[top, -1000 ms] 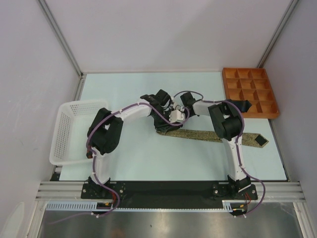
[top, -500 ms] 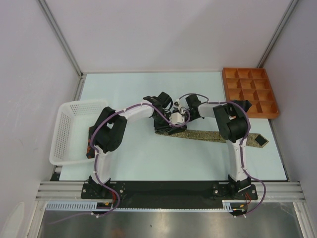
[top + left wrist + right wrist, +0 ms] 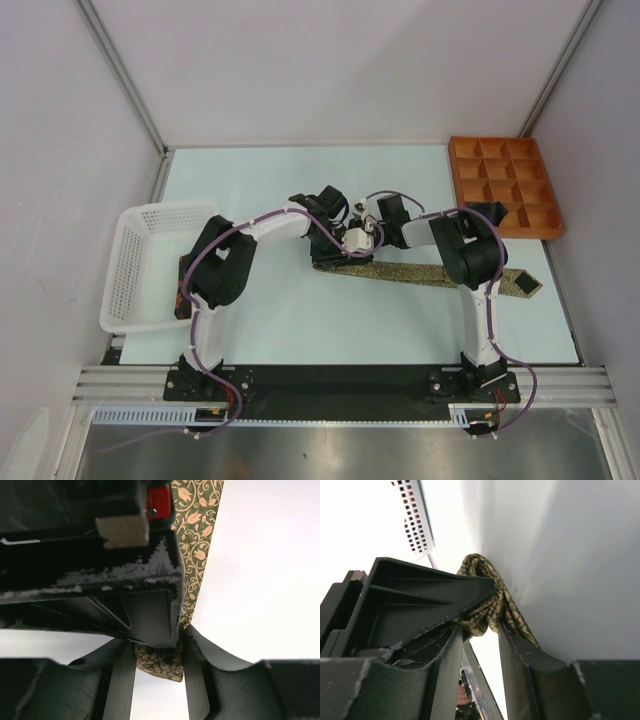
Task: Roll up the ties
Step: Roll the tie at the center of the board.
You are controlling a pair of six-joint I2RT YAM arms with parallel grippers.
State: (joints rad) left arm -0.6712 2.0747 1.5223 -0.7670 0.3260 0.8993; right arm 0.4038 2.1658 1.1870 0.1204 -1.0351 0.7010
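The olive-tan tie (image 3: 420, 272) lies across the table, its dark-lined tip (image 3: 522, 283) at the right. Its left end is rolled up. My left gripper (image 3: 335, 238) and right gripper (image 3: 372, 236) meet nose to nose over that roll. In the left wrist view, patterned fabric (image 3: 159, 663) is pinched between the fingers (image 3: 122, 680), with the right gripper's black body just ahead. The right wrist view has the roll (image 3: 485, 607) wedged between the fingertips (image 3: 516, 650). A black tie (image 3: 490, 211) lies in the tray, partly hidden by the right arm.
A white mesh basket (image 3: 135, 255) hangs over the table's left edge beside the left arm. An orange compartment tray (image 3: 505, 185) sits at the far right corner. Walls and metal posts close in the table on three sides.
Both grippers have barely shifted. The right jaws stand wider than a second ago.
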